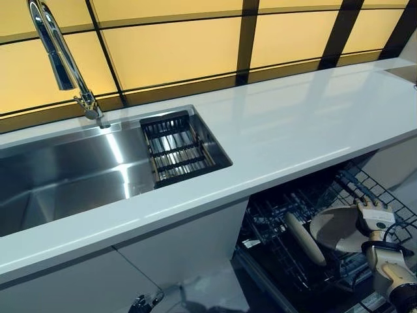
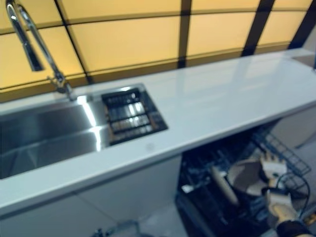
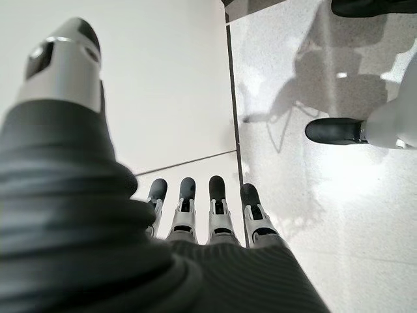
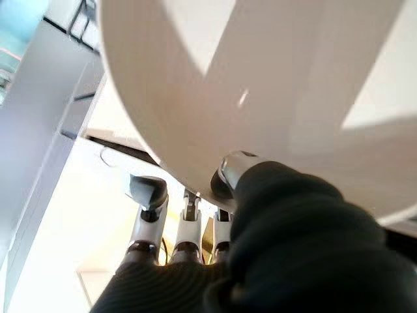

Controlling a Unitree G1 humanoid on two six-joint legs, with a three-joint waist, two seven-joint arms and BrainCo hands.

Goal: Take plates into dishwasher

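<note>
Evidently the loading step was under way: the right hand (image 1: 376,220) pinched a plate (image 1: 333,229) over the open dishwasher rack (image 1: 365,186), just beside another plate (image 1: 305,238) standing on edge there. Next, it likely needed tilting upright into a slot. The left hand (image 3: 195,215) hung relaxed, empty.

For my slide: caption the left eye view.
Right hand holds a plate over the open dishwasher rack, beside another plate.

countertop (image 1: 293,130): bare | dishwasher rack (image 1: 384,195): upright plate (image 1: 305,238) blocks left slots (seemingly)
</note>
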